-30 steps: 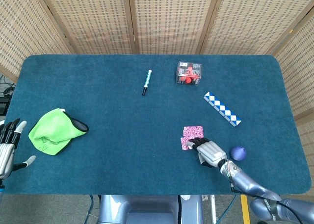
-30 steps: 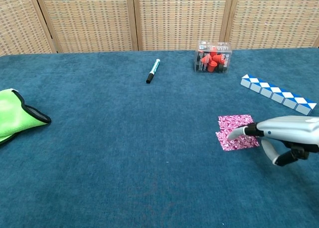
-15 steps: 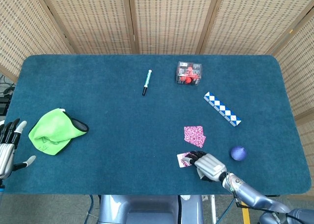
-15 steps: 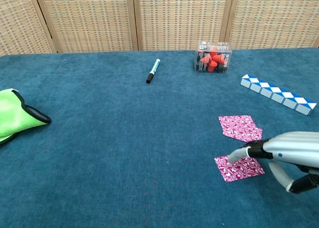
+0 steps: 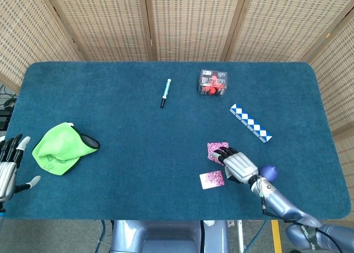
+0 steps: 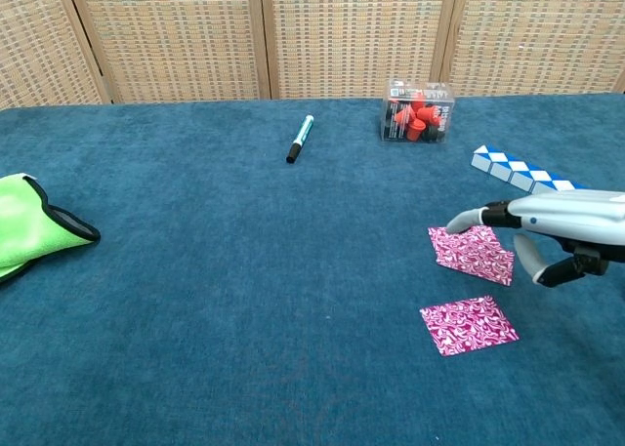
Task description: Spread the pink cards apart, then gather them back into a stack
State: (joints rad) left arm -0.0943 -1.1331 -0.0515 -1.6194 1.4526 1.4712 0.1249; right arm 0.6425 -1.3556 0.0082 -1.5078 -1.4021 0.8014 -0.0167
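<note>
One pink card (image 6: 469, 325) now lies alone on the near side, left there by the right hand (image 6: 547, 226), which has drawn it off the pile within the last second and gone back up to the remaining cards (image 6: 473, 253). Fingertips hover at the pile's far edge; touching or just above, I cannot tell, and it grips nothing. So the spreading is under way, with one card out and apart from the pile. How many cards are left there cannot be told; at least one.

The left hand (image 5: 8, 165) sits open at the table's near left edge, idle.

Counted from the pile outward:
- one purple ball (image 5: 269, 171) to its right
- one green cloth (image 5: 60, 148) far left
- one blue-white strip (image 5: 250, 123) beyond
- one pen (image 5: 165, 92) beyond
- one clear box (image 5: 213, 82) of red pieces beyond
</note>
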